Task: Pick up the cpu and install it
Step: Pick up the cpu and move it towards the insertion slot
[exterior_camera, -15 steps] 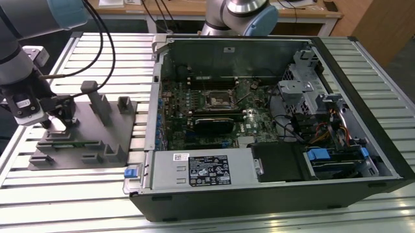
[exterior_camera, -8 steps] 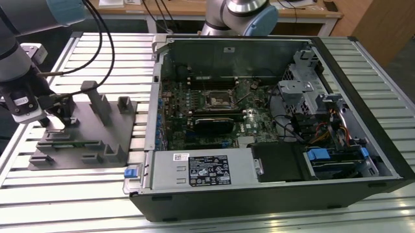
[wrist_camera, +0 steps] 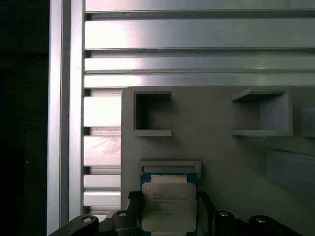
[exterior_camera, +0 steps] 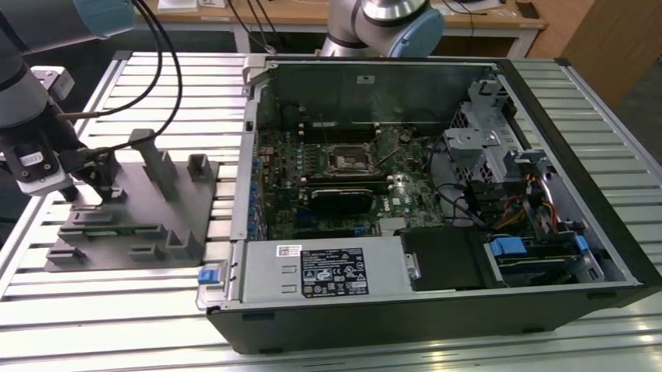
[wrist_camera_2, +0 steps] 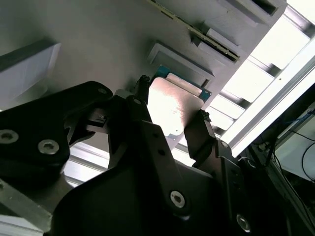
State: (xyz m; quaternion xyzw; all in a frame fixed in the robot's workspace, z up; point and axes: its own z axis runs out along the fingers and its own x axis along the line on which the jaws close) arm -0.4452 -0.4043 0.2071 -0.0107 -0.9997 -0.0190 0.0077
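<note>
Up close, the pincer (wrist_camera_2: pixel 172 98) had its black fingers (wrist_camera_2: pixel 199 135) closed against opposite edges of the cpu (wrist_camera: pixel 169 206), which lay flat in its seat on the grey fixture (exterior_camera: pixel 155 213), on the slatted bench (exterior_camera: pixel 104 325) toward the exterior view's left, with the open computer case (exterior_camera: pixel 435 324) just beside the fixture.

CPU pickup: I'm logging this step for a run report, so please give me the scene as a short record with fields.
cpu: silver-topped chip, at its nest on the grey fixture
gripper: low over the fixture, fingers closed on two opposite sides of the cpu
lifted off the fixture: cannot tell
motherboard socket: inside the open computer case, towards the exterior view's right of the fixture
install: not yet done
</note>
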